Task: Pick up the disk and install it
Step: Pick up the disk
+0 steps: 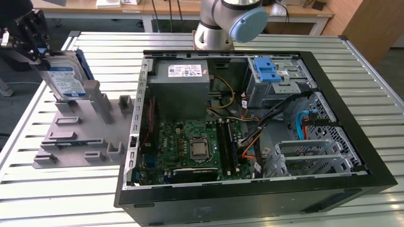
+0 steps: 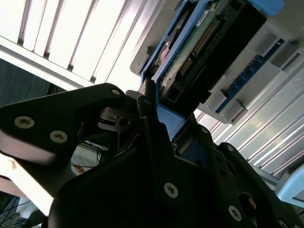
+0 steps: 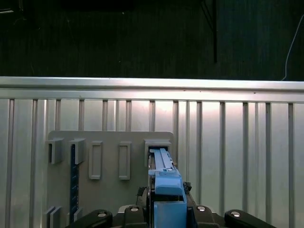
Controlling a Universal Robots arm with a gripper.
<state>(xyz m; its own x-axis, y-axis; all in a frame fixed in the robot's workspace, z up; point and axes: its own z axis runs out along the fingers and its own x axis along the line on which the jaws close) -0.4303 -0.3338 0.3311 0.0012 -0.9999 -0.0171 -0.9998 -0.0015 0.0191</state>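
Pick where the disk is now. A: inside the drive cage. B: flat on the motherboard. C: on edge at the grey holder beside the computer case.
C: in the exterior view the disk stands on edge at the grey holder, outside the computer case, the gripper clamped on its upper end.

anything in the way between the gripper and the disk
Nothing visible. The gripper is closed on the upper end of the disk, which stands on edge in the grey holder beside the open computer case.
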